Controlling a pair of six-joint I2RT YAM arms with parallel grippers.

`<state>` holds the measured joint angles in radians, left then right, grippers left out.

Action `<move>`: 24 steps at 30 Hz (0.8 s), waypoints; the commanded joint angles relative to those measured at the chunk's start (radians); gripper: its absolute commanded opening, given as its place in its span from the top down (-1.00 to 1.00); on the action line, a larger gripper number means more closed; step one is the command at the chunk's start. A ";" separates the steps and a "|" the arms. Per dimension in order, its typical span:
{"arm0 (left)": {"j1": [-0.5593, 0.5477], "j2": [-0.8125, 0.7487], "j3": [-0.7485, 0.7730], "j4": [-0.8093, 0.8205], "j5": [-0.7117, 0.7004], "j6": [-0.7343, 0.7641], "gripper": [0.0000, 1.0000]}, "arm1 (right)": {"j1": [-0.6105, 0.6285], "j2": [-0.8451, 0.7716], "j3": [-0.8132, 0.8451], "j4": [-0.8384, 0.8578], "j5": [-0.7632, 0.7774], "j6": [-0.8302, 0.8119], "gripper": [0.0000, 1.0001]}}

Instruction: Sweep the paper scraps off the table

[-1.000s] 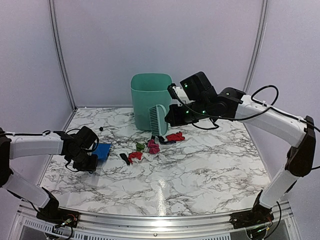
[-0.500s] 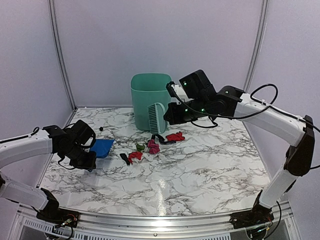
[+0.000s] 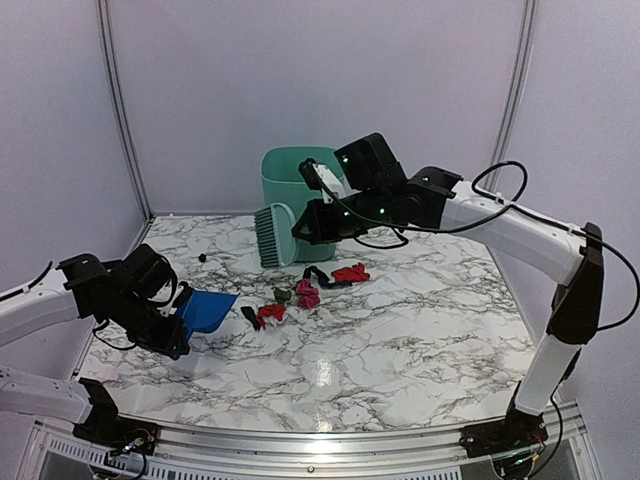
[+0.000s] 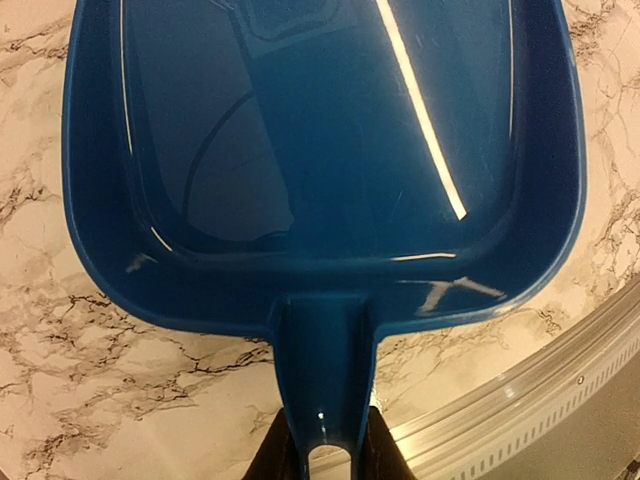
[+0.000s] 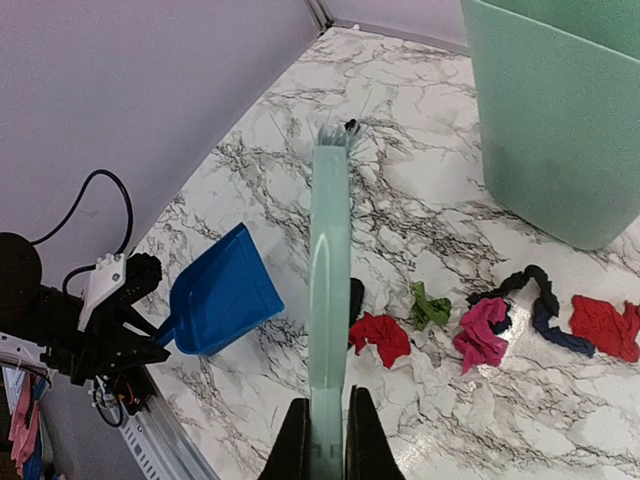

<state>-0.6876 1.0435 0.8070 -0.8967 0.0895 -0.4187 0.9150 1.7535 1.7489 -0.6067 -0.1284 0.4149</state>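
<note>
Your left gripper [image 3: 172, 325] clamps the dustpan [image 3: 207, 310] handle, its mouth facing the paper scraps [image 3: 300, 295] just ahead on the table [image 3: 400, 340]. Your right gripper [image 5: 327, 440] is shut on the brush [image 5: 328, 260], raised above them, ready to sweep.

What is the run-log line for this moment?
left gripper: shut on dustpan | right gripper: shut on brush | paper scraps: on table, none in dustpan | stage: sweep not yet done
</note>
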 commanded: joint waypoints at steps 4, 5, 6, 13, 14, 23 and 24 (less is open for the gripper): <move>-0.048 -0.045 -0.038 -0.068 0.039 -0.007 0.74 | 0.028 0.037 0.053 0.066 -0.064 0.028 1.00; -0.058 -0.054 -0.042 -0.073 0.034 -0.014 0.73 | 0.029 0.035 0.046 0.067 -0.065 0.031 1.00; -0.071 -0.057 -0.045 -0.077 0.031 -0.020 0.73 | 0.030 0.035 0.039 0.066 -0.065 0.031 1.00; -0.173 0.001 -0.050 -0.061 -0.045 -0.072 0.74 | 0.036 0.038 -0.019 0.070 -0.091 0.047 1.00; -0.189 0.029 -0.030 -0.063 -0.052 -0.076 0.74 | 0.036 0.035 -0.026 0.067 -0.083 0.051 1.00; -0.348 0.301 0.076 -0.018 -0.149 -0.057 0.76 | 0.033 -0.056 -0.092 -0.011 0.098 0.068 1.00; -0.364 0.321 0.087 -0.011 -0.158 -0.048 0.77 | 0.033 -0.077 -0.112 -0.014 0.116 0.073 1.00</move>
<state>-1.0080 1.2980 0.8505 -0.9222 -0.0093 -0.4892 0.9421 1.7729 1.6684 -0.5972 -0.1120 0.4690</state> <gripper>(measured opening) 0.163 0.038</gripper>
